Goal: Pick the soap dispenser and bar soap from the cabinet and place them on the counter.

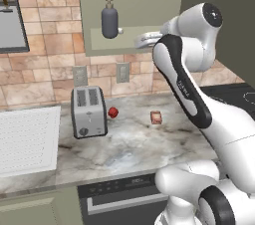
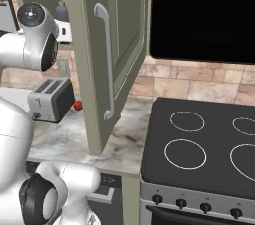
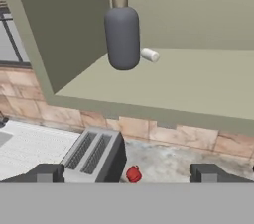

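We see the soap dispenser (image 1: 109, 21), a dark grey-blue rounded bottle with a thin grey pump spout, standing upright on the bottom shelf of the open cabinet (image 1: 149, 0), toward its left side. The cabinet is sage green, its panelled door (image 2: 117, 45) swung wide open. The bar soap (image 1: 156, 117), a small white rounded piece, lies in the cabinet, just right of the soap dispenser.
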Robot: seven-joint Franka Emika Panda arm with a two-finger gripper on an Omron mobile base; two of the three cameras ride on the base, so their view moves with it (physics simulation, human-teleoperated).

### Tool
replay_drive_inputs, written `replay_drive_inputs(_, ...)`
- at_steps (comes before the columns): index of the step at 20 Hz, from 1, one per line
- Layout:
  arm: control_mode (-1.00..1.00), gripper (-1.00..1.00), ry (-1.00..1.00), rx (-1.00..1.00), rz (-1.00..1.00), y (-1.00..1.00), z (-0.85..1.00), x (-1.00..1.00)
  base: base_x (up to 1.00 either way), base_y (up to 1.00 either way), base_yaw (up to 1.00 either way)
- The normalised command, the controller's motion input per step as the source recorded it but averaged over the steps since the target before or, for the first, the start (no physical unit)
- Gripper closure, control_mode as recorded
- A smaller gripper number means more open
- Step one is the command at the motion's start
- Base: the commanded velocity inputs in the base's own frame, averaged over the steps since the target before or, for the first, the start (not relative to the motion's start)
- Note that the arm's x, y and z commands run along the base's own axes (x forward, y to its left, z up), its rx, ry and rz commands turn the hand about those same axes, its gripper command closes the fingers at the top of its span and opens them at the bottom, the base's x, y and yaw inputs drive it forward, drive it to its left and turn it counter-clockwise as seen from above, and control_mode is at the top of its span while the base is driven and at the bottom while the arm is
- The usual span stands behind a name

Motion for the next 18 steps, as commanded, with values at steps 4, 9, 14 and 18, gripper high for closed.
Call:
replay_drive_inputs(4,-1.00,-1.00,0.00,0.00,0.03,-0.03,-0.02,0.36,0.00,0.00,0.00)
replay_drive_inputs(9,-1.00,-1.00,-0.01,0.00,0.02,-0.01,-0.12,0.46,0.00,0.00,0.00)
replay_drive_inputs(14,-1.00,-1.00,0.00,0.00,0.01,-0.02,-0.02,0.40,0.00,0.00,0.00)
replay_drive_inputs(18,-1.00,-1.00,0.06,0.00,0.03,-0.01,0.06,0.43,0.00,0.00,0.00)
